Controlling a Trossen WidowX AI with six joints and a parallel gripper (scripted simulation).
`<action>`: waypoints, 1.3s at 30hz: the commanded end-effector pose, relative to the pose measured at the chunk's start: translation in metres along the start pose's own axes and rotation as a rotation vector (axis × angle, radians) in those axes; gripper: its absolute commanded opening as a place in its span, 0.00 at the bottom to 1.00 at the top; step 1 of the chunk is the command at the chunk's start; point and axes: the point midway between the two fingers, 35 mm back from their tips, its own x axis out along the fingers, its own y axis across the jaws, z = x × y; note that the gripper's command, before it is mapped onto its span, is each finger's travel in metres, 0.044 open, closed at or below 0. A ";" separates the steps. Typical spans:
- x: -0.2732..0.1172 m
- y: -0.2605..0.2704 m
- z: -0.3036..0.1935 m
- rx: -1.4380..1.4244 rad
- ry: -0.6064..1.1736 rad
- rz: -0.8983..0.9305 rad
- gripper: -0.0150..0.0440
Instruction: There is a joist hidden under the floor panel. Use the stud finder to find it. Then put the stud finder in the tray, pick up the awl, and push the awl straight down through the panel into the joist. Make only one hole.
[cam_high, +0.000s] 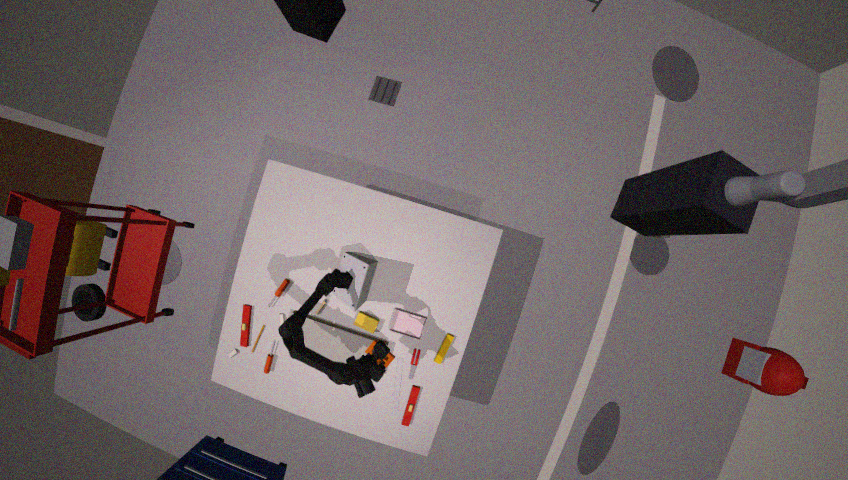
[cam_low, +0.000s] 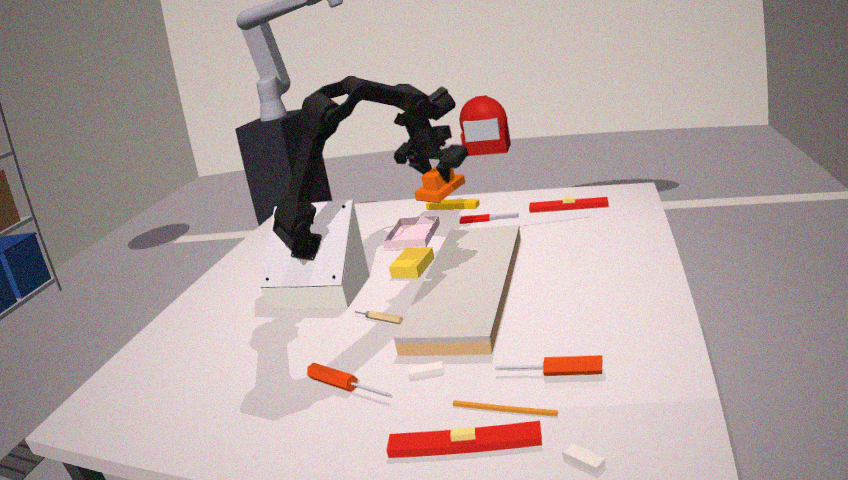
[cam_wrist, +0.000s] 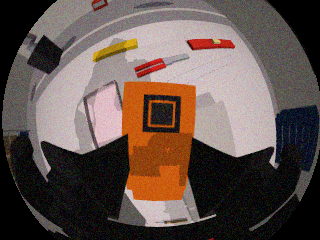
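My gripper (cam_high: 379, 352) (cam_low: 439, 171) (cam_wrist: 158, 137) is shut on the orange stud finder (cam_high: 389, 359) (cam_low: 436, 192) (cam_wrist: 160, 88) and holds it up in the air, near the far end of the floor panel as the exterior view shows it. The grey-topped floor panel (cam_high: 339, 342) (cam_low: 464, 285) lies on the table with a wood-coloured edge. The joist is hidden. The pink-floored tray (cam_high: 408, 322) (cam_low: 411, 231) (cam_wrist: 106, 117) is empty, on the robot-base side beyond the yellow block. The awl (cam_low: 385, 317) (cam_high: 321, 306) lies on the table beside the panel's near end, its handle pale wood.
A yellow block (cam_high: 366, 321) (cam_low: 410, 263) lies between tray and panel. A red-handled knife (cam_low: 476, 218) (cam_wrist: 150, 67), a yellow bar (cam_low: 452, 204) and a red level (cam_low: 568, 204) lie beyond. Screwdrivers (cam_low: 332, 376) (cam_low: 572, 365), a pencil (cam_low: 504, 408) and another red level (cam_low: 464, 439) lie nearer.
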 end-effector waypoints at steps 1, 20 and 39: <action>0.013 0.039 0.014 -0.102 0.009 0.028 0.25; 0.061 0.150 0.015 -0.378 0.089 0.090 0.25; 0.111 0.146 -0.001 -0.378 0.090 0.089 0.25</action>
